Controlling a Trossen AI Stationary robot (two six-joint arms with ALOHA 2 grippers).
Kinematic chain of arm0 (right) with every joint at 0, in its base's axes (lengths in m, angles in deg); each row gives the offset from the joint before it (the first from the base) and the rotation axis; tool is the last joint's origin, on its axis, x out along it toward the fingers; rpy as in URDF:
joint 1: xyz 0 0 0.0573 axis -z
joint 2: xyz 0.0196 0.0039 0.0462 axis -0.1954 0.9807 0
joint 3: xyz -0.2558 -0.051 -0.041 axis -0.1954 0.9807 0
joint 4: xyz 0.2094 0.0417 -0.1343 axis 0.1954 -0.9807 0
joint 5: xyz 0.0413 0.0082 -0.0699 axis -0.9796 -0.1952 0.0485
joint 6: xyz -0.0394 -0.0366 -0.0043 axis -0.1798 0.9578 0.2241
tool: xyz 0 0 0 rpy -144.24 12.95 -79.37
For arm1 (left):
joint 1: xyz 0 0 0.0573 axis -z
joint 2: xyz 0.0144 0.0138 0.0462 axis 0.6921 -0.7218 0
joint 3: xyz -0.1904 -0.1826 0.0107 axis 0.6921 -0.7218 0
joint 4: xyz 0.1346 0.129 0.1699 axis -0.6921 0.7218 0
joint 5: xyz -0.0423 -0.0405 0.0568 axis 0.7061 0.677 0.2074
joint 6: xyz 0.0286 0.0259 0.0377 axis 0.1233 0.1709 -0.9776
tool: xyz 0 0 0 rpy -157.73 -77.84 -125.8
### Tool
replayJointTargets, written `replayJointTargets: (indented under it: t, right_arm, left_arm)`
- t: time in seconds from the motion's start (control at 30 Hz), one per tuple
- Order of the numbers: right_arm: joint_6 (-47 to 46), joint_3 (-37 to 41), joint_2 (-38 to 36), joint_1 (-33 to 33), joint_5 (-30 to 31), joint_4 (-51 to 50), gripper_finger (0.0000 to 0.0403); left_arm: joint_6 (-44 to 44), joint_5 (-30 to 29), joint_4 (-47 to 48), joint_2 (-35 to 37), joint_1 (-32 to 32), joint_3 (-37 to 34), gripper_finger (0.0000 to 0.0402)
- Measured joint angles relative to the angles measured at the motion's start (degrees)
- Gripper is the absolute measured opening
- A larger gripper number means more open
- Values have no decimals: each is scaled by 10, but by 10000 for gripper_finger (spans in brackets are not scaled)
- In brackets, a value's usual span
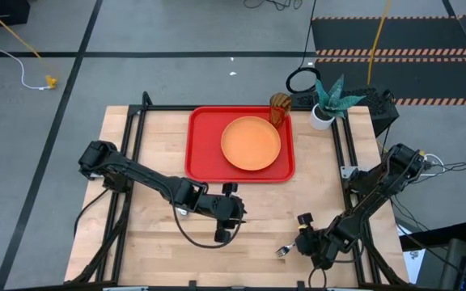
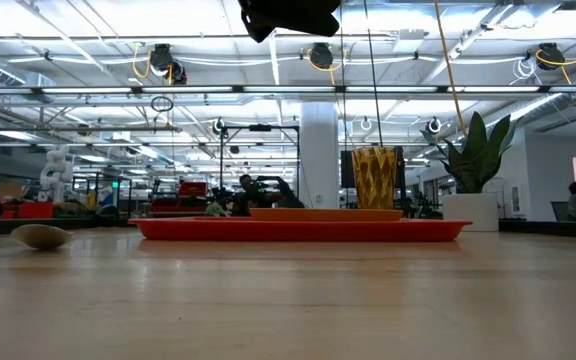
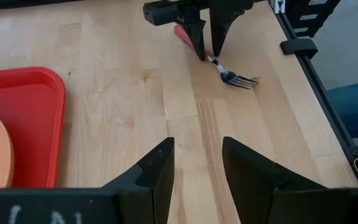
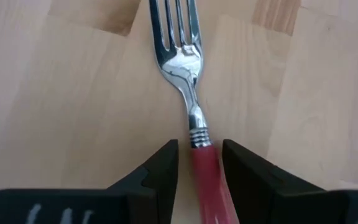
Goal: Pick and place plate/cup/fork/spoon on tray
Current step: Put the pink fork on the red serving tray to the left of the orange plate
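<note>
I have the right gripper low at the table's near edge, fingers narrowly straddling the fork's pink handle, ready to pinch; left gripper waits open mid-table beside the tray

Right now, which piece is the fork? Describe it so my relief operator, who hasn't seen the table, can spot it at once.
Start at the red tray holding the orange plate, then look to the table's near edge on the right arm's side. There the right gripper straddles the fork, which lies flat on the wood. It has silver tines and a pink-red handle, and no other cutlery lies beside it.
</note>
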Motion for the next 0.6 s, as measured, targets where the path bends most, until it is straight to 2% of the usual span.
replayJointTargets:
  t: [0.2,0.47,0.6]
  right_arm:
    - [-5,0,14,1,1,7,113]
    - [-21,0,10,3,-2,6,39]
    - [-52,0,10,3,12,7,24]
  left_arm:
    - [-1,0,1,0,0,0,138]
    - [-1,0,1,0,0,0,138]
    - [1,0,0,0,0,0,138]
